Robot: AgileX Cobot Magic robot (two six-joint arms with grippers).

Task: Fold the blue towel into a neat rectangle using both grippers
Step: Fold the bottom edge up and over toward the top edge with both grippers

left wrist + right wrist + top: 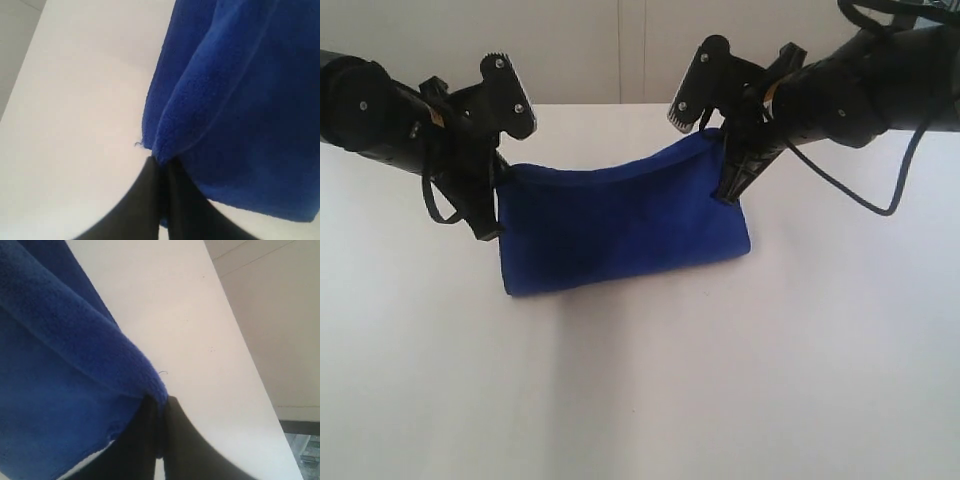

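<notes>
one blue towel (620, 225), two grippers (502, 178) (717, 135) pinching

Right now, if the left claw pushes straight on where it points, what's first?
Likely the white tabletop just below the left claw, pointing down, shut on the royal-blue soft towel. Gap unclear.

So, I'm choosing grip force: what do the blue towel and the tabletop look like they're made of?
The blue towel: soft fleece or microfibre by the look, matte; the wrist views show a fuzzy nap and rounded, limp folds. The table: a smooth, hard-looking white surface, perhaps laminate or painted board; faint sheen, no grain visible.
</notes>
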